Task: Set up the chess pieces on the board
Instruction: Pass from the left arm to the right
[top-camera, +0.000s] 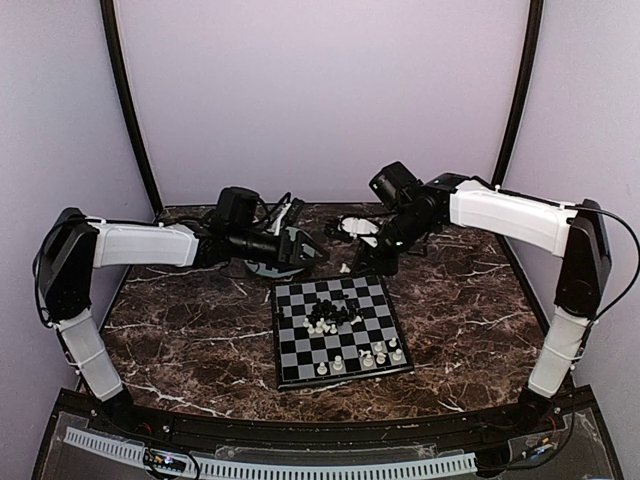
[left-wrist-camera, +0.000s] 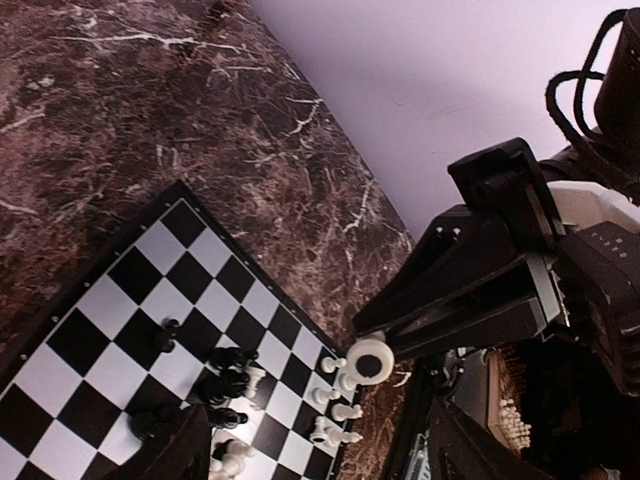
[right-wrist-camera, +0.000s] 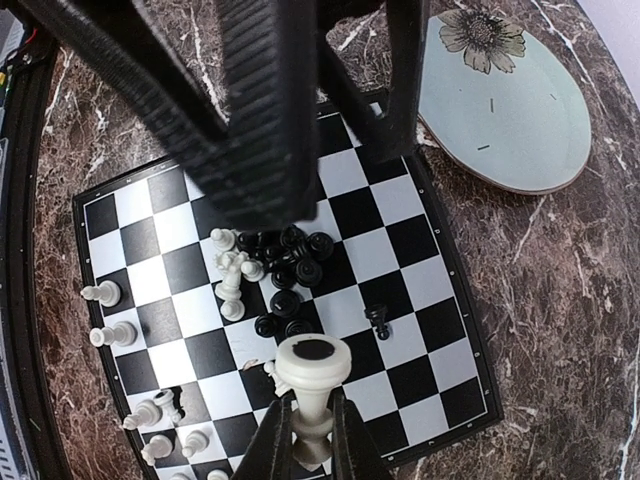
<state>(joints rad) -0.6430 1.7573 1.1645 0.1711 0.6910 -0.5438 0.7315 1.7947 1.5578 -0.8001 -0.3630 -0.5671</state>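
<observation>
The chequered board (top-camera: 300, 350) lies mid-table; it also shows in the right wrist view (right-wrist-camera: 430, 260) and the left wrist view (left-wrist-camera: 110, 310). Black pieces (right-wrist-camera: 290, 265) are heaped near its middle with a few white ones (right-wrist-camera: 230, 270) beside them. More white pieces (top-camera: 380, 352) stand along the near right edge. One black pawn (right-wrist-camera: 377, 320) lies alone. My right gripper (right-wrist-camera: 310, 440) is shut on a white piece (right-wrist-camera: 312, 385), held above the board's far part. My left gripper (top-camera: 310, 252) is open and empty beyond the board's far left corner.
A pale green plate with a flower print (right-wrist-camera: 505, 100) lies beyond the board's far left corner, partly under my left gripper. The table is marbled. Purple walls close the back and sides.
</observation>
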